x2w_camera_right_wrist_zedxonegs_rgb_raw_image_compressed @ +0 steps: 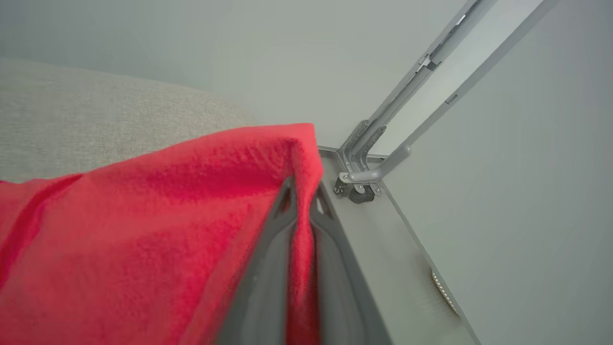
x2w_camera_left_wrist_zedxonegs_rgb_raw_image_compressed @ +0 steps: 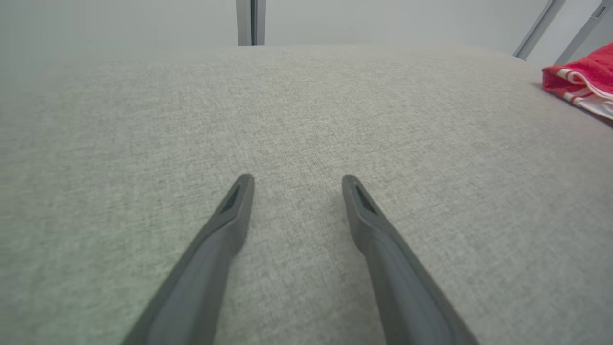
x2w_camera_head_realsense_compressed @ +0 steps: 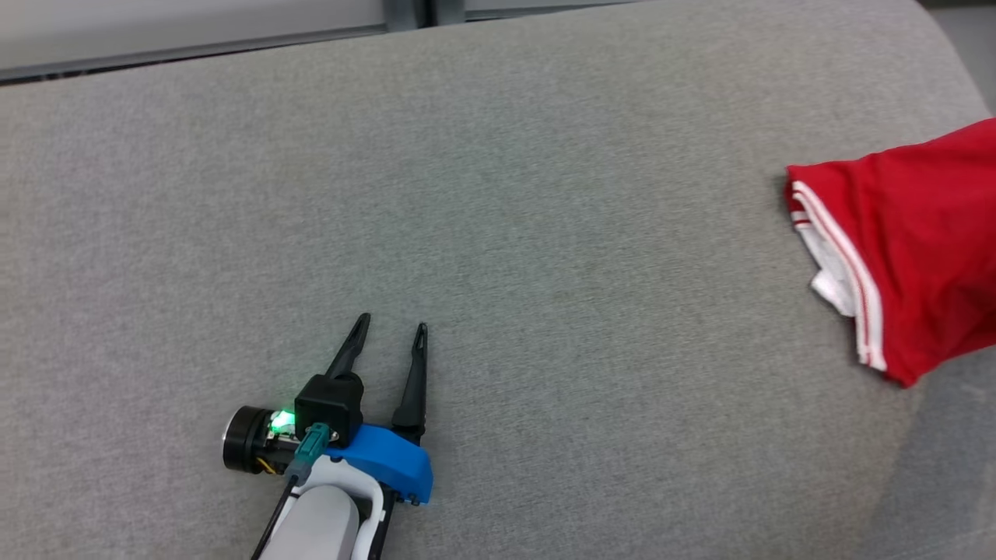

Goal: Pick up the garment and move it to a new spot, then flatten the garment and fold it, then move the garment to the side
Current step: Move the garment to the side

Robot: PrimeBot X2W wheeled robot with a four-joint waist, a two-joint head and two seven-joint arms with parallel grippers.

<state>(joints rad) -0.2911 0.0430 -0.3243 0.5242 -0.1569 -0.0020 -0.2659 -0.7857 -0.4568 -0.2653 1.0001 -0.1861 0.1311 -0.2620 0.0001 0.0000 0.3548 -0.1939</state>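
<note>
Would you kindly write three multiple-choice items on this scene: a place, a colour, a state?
1. Where is the garment in the head view? A) centre B) lower left C) right edge
2. What colour is its trim? A) white B) blue C) black
3. How is the right gripper? A) open, empty B) shut on the garment C) shut on nothing
1 C: it shows at the picture's right edge. 2 A: white stripes line the red hem. 3 B: red cloth sits pinched between its fingers.
</note>
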